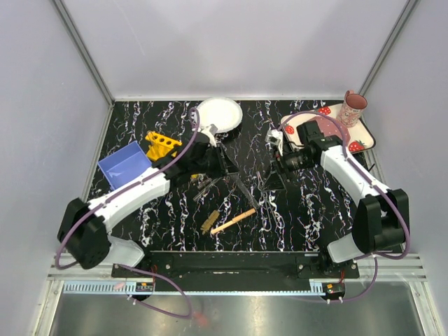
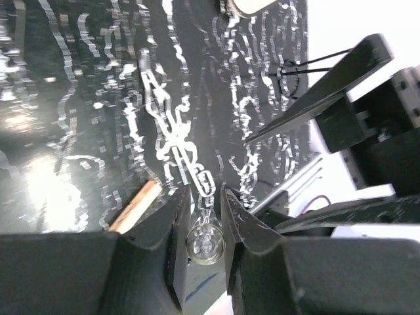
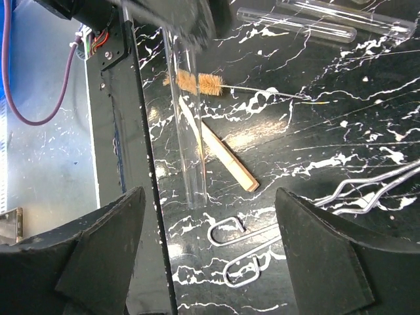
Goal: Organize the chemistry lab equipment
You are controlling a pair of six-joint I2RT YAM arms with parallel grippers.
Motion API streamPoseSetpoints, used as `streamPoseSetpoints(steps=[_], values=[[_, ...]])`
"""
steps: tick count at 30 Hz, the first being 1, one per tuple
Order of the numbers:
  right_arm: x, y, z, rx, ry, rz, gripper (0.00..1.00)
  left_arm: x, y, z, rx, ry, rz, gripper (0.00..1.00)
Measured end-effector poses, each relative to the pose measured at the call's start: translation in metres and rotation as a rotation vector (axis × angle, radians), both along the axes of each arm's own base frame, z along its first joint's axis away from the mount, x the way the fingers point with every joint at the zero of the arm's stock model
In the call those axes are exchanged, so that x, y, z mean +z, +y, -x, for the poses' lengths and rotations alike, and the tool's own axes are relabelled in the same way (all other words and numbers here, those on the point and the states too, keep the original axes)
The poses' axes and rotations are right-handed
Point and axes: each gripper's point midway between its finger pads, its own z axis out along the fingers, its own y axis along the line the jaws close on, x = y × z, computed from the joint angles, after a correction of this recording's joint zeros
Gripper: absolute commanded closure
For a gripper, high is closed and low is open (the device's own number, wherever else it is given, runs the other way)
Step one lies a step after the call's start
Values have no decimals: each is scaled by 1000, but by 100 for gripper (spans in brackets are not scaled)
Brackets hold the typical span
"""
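Here the left claw (image 2: 205,195) is pinching a slender clear tube (image 2: 205,244) near one end, over the middle of the black, white-veined desk (image 1: 175,210). The right claw (image 3: 209,194) is standing spread wide opposite it, gripping nothing. Its camera is showing what the overhead view is blurring: the tube's length is crossing in front of a bristly brown brush (image 3: 200,83) on twisted wire and a flat, pale wooden stick (image 3: 226,161). Bent wire rods (image 3: 239,252) are lying near, and two more tubes (image 3: 295,23) are lying side by side beyond. From above, the yellow rack (image 1: 162,145) with round holes is sitting just behind the left arm, beside a blue bin (image 1: 126,166). A white plate (image 1: 218,114) and a strawberry tray (image 1: 364,134) carrying a pink cup (image 1: 353,107) are lining the far edge.
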Motion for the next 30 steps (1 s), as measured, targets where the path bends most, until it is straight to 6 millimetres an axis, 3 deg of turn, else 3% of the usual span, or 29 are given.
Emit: streamPoseSetpoints(steps=[4,8,12,18,22,30], values=[[13,-14,-5,-23,-41,-16,14,9,42,3,66,-69,-87,90],[16,-27,-11,-61,-57,-18,14,24,100,-8,188,-147,-182,90],[16,-29,-12,-65,-63,-18,14,35,161,-19,319,-192,-300,90],[15,-30,-12,-63,-62,-18,14,65,224,-44,458,-279,-463,90],[15,-30,-11,-63,-58,-17,14,75,254,-67,526,-313,-571,90],[15,-31,-10,-62,-57,-16,14,59,273,-105,542,-317,-731,90]])
